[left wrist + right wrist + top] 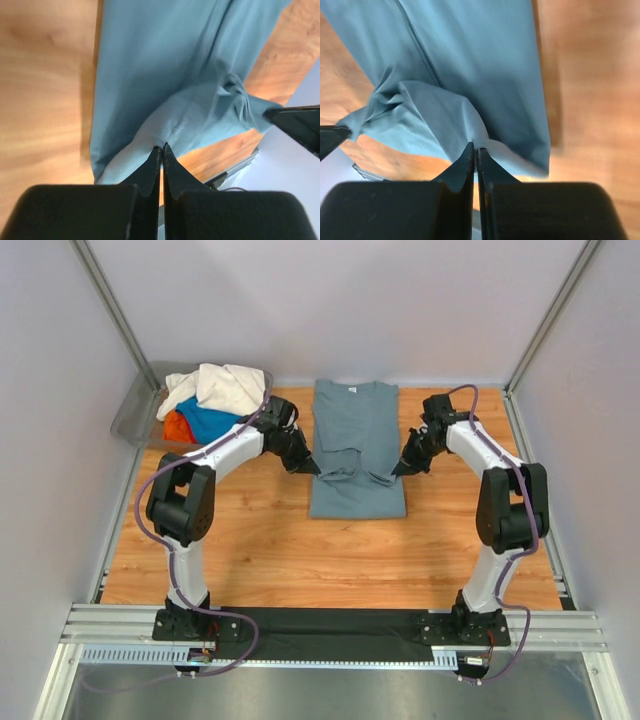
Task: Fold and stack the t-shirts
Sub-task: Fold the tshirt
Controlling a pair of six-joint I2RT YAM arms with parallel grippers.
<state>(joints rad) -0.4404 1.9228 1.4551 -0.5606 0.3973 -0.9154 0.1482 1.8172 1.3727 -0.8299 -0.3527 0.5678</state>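
A slate grey-blue t-shirt (355, 430) lies in a long strip in the middle of the wooden table, neck at the far end. My left gripper (313, 466) is shut on its left edge and my right gripper (397, 471) is shut on its right edge. Both hold pinched cloth lifted over the shirt's middle, with a fold bunched between them. The left wrist view shows the jaws (163, 146) closed on the grey-blue cloth (165, 65). The right wrist view shows the same with its jaws (475, 146) and cloth (485, 60). Cream-white (222, 386), bright blue (208, 423) and red-orange (176, 426) shirts lie heaped at the far left.
A grey plastic bin (137, 412) at the far left corner holds the heaped shirts. White walls and metal posts close in the table on three sides. Bare wood (300, 560) lies between the shirt and the arm bases.
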